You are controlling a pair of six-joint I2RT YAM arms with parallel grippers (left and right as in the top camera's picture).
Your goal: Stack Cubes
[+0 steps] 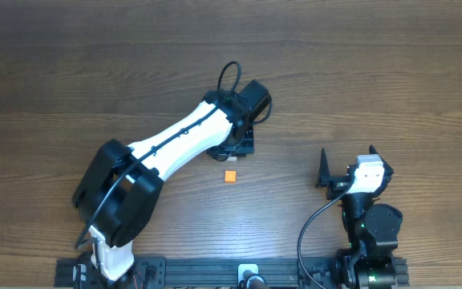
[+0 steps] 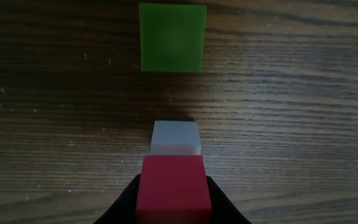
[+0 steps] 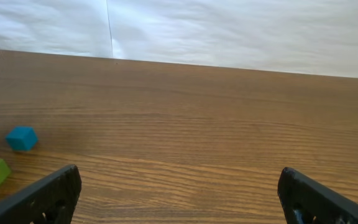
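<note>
Fingers of my left pincer [image 2: 173, 186] are clamped on a red cube [image 2: 173, 193], one against each side. Just past its tips sits a pale grey cube [image 2: 176, 138], its near edge hidden behind the red one; I cannot tell whether they touch. Further out on the same line lies a green cube [image 2: 172, 37]. An orange cube [image 1: 229, 177] rests on the table [image 1: 375, 64] near this pincer, on the arm-base side. My right pincer [image 3: 179, 174] hangs with its fingers spread wide, and a blue cube [image 3: 22, 138] lies off toward the left arm's side.
</note>
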